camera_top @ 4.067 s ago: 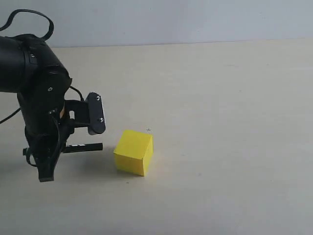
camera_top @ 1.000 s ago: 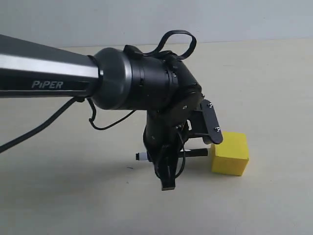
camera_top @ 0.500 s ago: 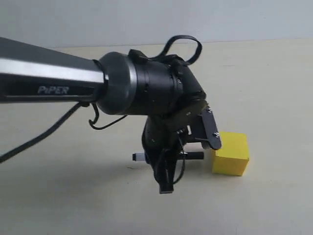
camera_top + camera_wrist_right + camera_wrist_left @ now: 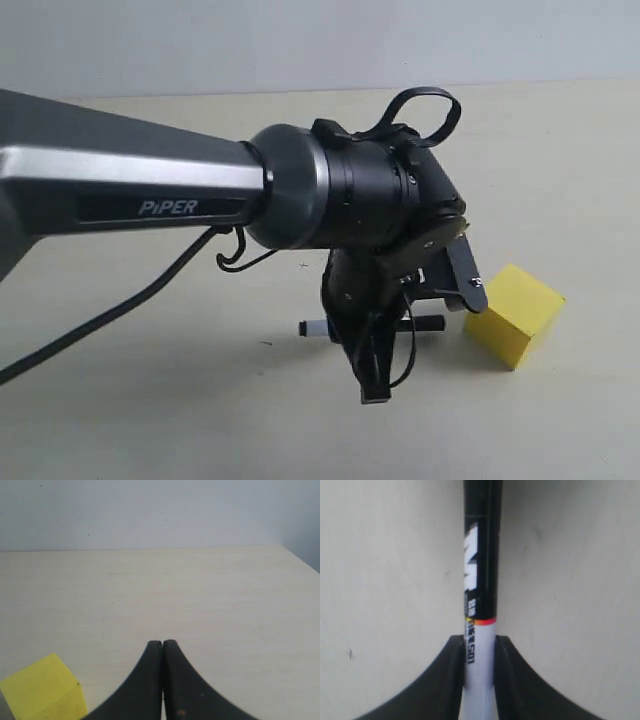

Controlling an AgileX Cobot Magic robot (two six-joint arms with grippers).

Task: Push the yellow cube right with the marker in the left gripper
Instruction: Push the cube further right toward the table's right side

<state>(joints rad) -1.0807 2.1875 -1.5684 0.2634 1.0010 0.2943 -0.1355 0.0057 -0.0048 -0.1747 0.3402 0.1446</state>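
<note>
Holding the marker (image 4: 430, 323) level by its white barrel, the left gripper (image 4: 374, 372) has the black tip near the yellow cube (image 4: 516, 316), on the table (image 4: 560, 150) at its right; we fear an off-centre push will only spin the cube, and the tip will slip past a corner; against half a second ago, the cube lies further right and is turned; the right gripper (image 4: 162, 647) is closed on nothing.

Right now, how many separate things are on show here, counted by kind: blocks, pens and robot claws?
Bright yellow solid cube: 1
Slim black-and-white marker pen: 1
Black two-fingered grippers: 2 (left gripper, right gripper)
Total: 4
</note>
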